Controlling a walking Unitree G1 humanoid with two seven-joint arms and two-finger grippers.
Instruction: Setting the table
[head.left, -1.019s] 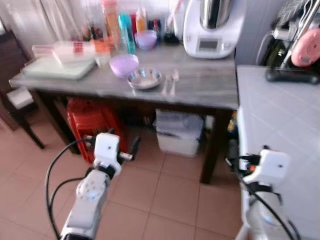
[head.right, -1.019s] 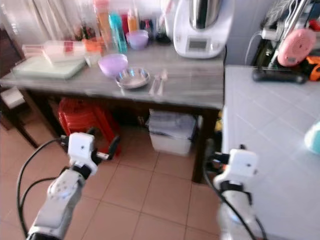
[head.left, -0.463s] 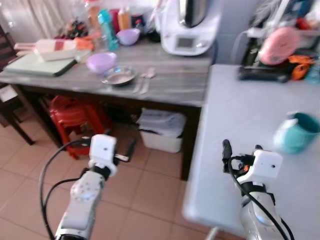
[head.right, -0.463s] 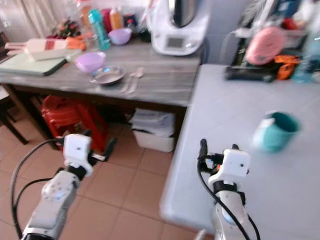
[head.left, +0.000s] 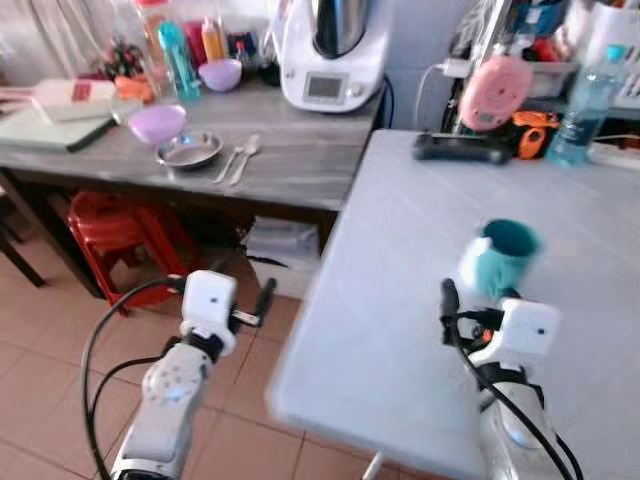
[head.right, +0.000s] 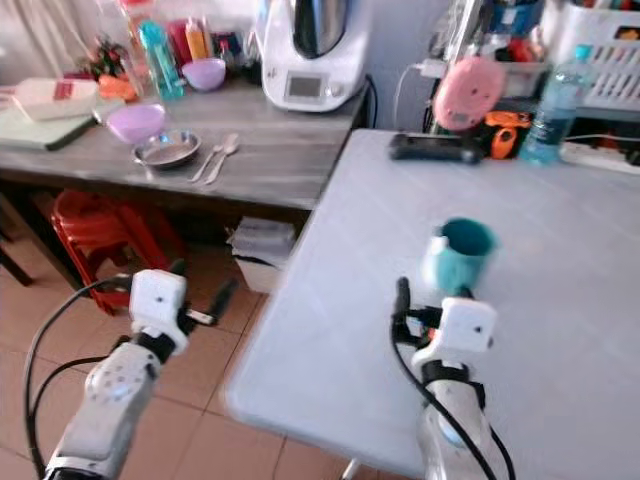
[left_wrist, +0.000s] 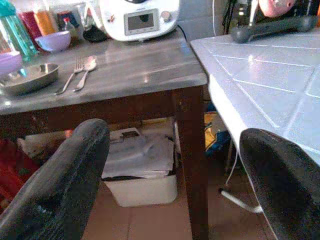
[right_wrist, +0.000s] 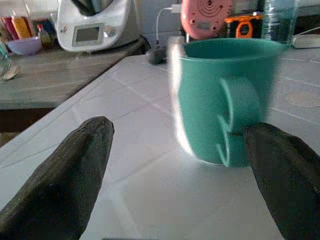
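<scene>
A teal mug (head.left: 500, 258) with a handle stands on the white tiled table (head.left: 400, 300); motion blurs it. My right gripper (right_wrist: 180, 129) is open, low over the table just short of the mug, with one finger (head.left: 449, 298) showing in the head view. On the grey side table (head.left: 290, 170) to the left lie a steel plate (head.left: 188, 150), a purple bowl (head.left: 157, 122), and a fork and spoon (head.left: 238, 160). My left gripper (left_wrist: 172, 134) is open and holds nothing, out over the floor beside the white table's left edge.
A white kitchen machine (head.left: 330, 50) and bottles (head.left: 175, 55) stand at the back of the side table. Under it are a red stool (head.left: 120, 225) and a white bin (head.left: 285, 250). A water bottle (head.left: 578, 105), a pink object (head.left: 497, 92) and a black device (head.left: 465, 148) line the white table's far edge.
The camera has swung right, so the side table slid left and the white table with the mug came in front of me. Both arms keep their pose, grippers still open.
</scene>
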